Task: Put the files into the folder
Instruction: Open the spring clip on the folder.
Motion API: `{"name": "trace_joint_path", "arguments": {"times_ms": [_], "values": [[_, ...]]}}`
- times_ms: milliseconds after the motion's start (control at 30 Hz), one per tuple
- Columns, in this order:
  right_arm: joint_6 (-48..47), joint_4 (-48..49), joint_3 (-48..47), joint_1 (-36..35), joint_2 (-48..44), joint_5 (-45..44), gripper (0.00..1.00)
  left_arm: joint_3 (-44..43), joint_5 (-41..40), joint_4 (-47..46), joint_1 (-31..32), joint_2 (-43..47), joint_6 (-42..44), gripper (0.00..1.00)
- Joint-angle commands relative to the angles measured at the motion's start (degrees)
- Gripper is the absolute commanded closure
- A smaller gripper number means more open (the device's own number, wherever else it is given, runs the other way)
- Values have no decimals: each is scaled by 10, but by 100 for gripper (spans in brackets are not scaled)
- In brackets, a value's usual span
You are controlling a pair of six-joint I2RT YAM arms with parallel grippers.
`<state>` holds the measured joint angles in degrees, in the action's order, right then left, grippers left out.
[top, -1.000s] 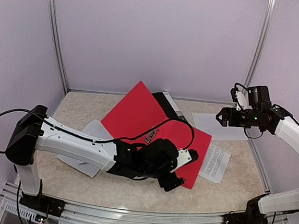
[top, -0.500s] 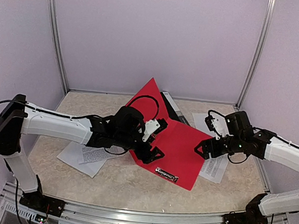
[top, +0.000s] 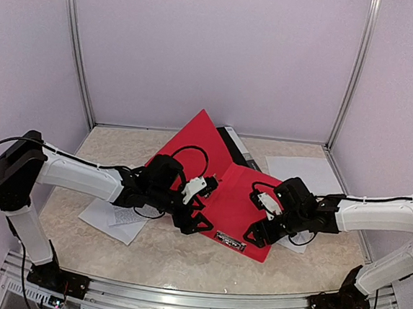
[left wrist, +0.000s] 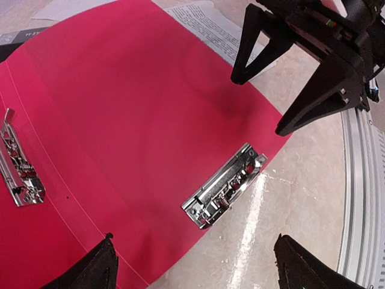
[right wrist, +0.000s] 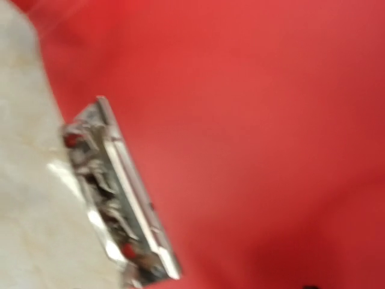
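Observation:
The red folder [top: 240,201] lies open, with one cover flat and the other propped up behind [top: 195,140]. A metal clip [top: 230,241] sits at the flat cover's near edge. It also shows in the left wrist view as the clip [left wrist: 224,186] and, blurred, in the right wrist view as the clip [right wrist: 114,192]. My left gripper [top: 203,212] is open and empty just left of the clip, low over the cover. My right gripper [top: 253,228] hovers open and empty just right of the clip. The files lie loose: a printed sheet [top: 114,217] at the left, a blank sheet [top: 303,166] at the back right, and a printed sheet [left wrist: 204,24] by the right arm.
A black folder [top: 234,139] lies behind the red one, mostly hidden. A second metal clip [left wrist: 18,171] sits near the red folder's spine. The two grippers face each other closely across the clip. Walls and frame posts enclose the table on three sides.
The right arm swung down from the back right to the folder's near edge. The left arm drew back to the left, off the flat cover, uncovering the clip.

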<state>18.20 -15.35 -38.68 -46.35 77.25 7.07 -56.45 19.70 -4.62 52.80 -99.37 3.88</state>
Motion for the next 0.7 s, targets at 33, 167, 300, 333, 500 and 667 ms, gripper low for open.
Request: {"name": "trace_joint_path", "arguments": {"times_ms": [33, 167, 300, 333, 500, 667], "values": [[41, 54, 12, -23, 23, 12, 32, 15, 77, -26, -27, 2, 45, 13], [102, 79, 22, -43, 35, 2, 40, 13, 63, -25, -30, -8, 63, 13], [170, 107, 31, -74, 43, -15, 46, 15, 62, -31, -34, -18, 69, 13], [185, 111, 32, -86, 46, -19, 47, 16, 60, -33, -34, -21, 69, 13], [237, 118, 31, -116, 53, -45, 54, 18, 56, -42, -35, -28, 69, 13], [260, 110, 37, -120, 55, -66, 59, 29, 53, -54, -34, -25, 76, 13]]}}
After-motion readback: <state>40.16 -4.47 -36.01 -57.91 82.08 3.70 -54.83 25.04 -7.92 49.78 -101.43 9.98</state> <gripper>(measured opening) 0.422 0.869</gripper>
